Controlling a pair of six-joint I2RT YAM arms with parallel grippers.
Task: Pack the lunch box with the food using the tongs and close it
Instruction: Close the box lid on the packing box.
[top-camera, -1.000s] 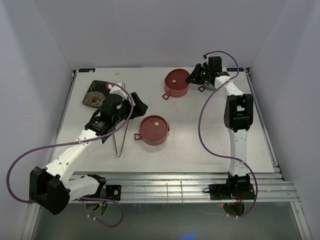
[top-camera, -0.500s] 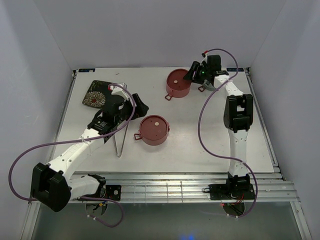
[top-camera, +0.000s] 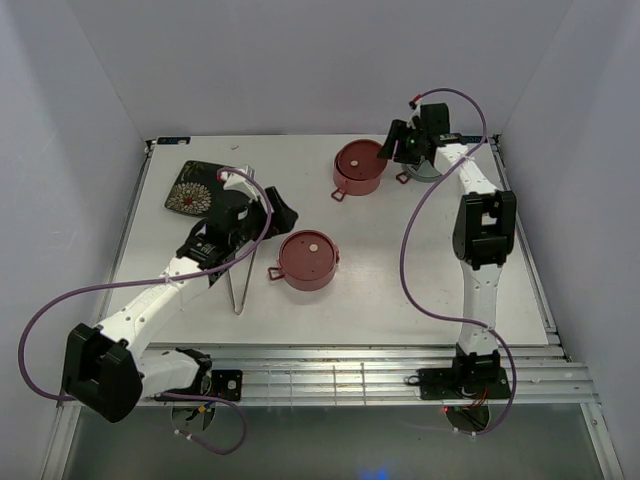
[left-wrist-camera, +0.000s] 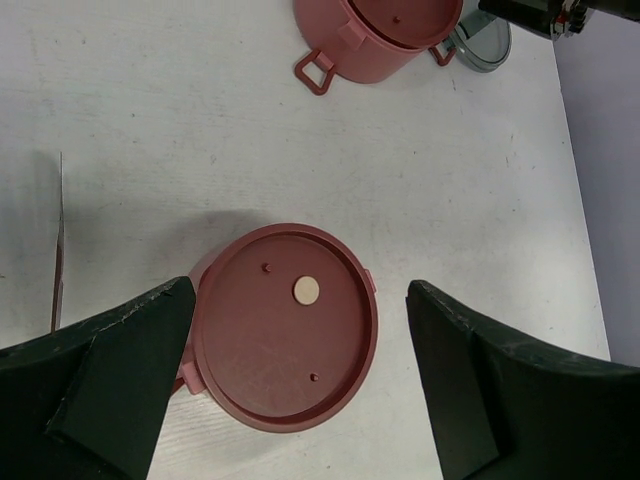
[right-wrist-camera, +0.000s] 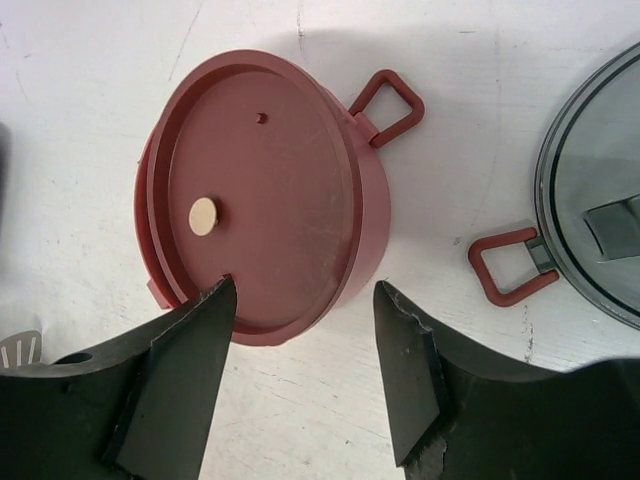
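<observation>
Packing not yet begun; tongs (top-camera: 238, 305) lie unheld on the table (top-camera: 390, 290)
Left gripper (left-wrist-camera: 300, 288) spread wide above the near bowl (top-camera: 309, 259); right gripper (right-wrist-camera: 305, 288) spread, empty, above the far bowl (top-camera: 358, 166); both bowls lidded, unstacked; grey lid (right-wrist-camera: 600, 220) beside the far bowl; food not discernible

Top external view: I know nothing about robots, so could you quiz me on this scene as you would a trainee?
1. True or false: the near bowl and the far bowl both have flat red lids on.
2. The tongs lie: A) inside a bowl, B) flat on the table, C) on top of a lid.
3. Fill in: the grey metal lid lies beside the ___ bowl.
Key: 1 true; 2 B; 3 far.
</observation>
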